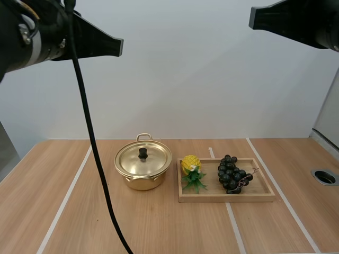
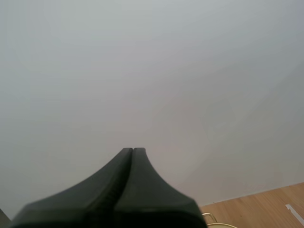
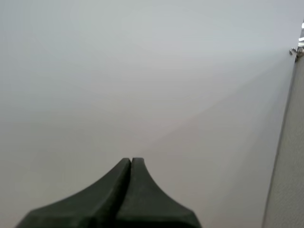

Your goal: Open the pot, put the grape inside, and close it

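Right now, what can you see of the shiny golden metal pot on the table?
The shiny golden metal pot stands upright on the wooden table, closed: its round golden lid sits flat on it, a small black knob at the centre. A loop handle shows at its far side. It is just left of the shallow wooden tray.

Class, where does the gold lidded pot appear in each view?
High view: the gold metal pot stands on the wooden table, left of the wooden tray.
Left wrist view: its handle peeks beside the shut left gripper.
Right wrist view: the shut right gripper.
Shared landmark: the table.
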